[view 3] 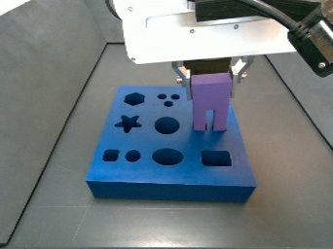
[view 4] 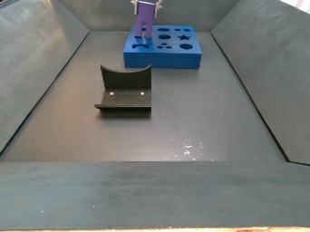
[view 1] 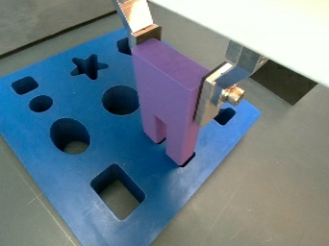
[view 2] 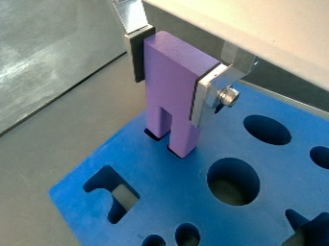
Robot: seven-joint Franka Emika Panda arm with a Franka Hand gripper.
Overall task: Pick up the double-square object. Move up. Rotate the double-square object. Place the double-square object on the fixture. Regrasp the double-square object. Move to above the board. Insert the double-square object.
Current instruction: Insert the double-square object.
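two silver fingers (view 1: 216, 85) of the gripper (view 1: 180, 60) clamp the double-square object (view 1: 170, 96), legs seemingly touching the board (view 1: 77, 207); misalignment could jam it.

I see a dull grey metal floor (view 4: 158, 136) with raised side walls. Directly on it lie the large bright-blue rectangular board (view 4: 184, 56) with dark shaped cut-outs at the far end, and the small dark olive-grey fixture (view 4: 123, 91) nearer me, well apart. The gripper (view 3: 208, 68) hangs over the board.

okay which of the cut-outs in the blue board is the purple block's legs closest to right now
The double-square cut-out near the board edge, directly under the double-square object held upright in the gripper. The square cut-out sits beside it; the star and hexagon lie across the board.
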